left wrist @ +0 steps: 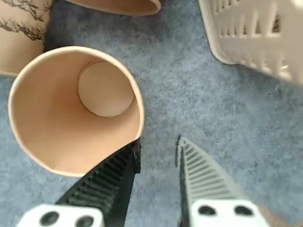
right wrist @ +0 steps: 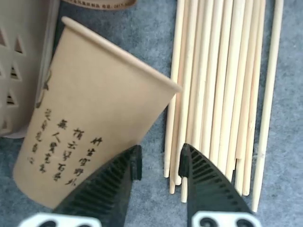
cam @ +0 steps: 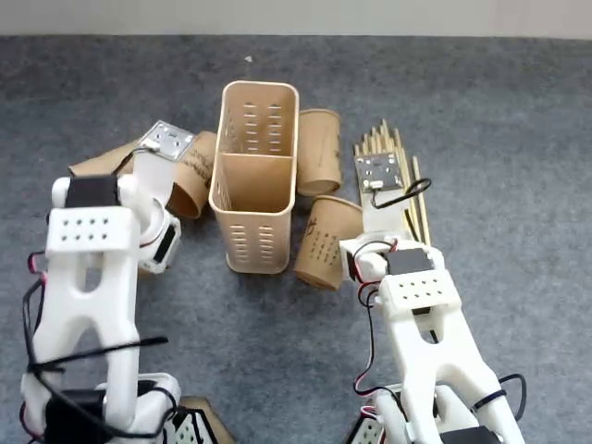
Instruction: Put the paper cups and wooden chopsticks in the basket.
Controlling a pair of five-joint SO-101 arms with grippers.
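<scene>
The tan slotted basket point(cam: 254, 176) stands upright mid-table. Paper cups lie on their sides around it: three to its left point(cam: 190, 176) and two to its right point(cam: 319, 153), point(cam: 326, 242). Wooden chopsticks point(cam: 398, 176) lie bundled further right. My left gripper point(left wrist: 158, 146) is narrowly open and empty, its black finger at the rim of a cup point(left wrist: 75, 109) whose mouth faces the camera. My right gripper point(right wrist: 161, 161) is narrowly open and empty, over the gap between a printed cup point(right wrist: 94, 113) and the chopsticks point(right wrist: 222, 85).
Grey carpet covers the table. The basket wall point(left wrist: 255, 38) is close beside the left gripper, and also close to the printed cup point(right wrist: 23, 61). Further cups lie near each gripper point(left wrist: 23, 33), point(right wrist: 99, 4). Open carpet lies far right and in front.
</scene>
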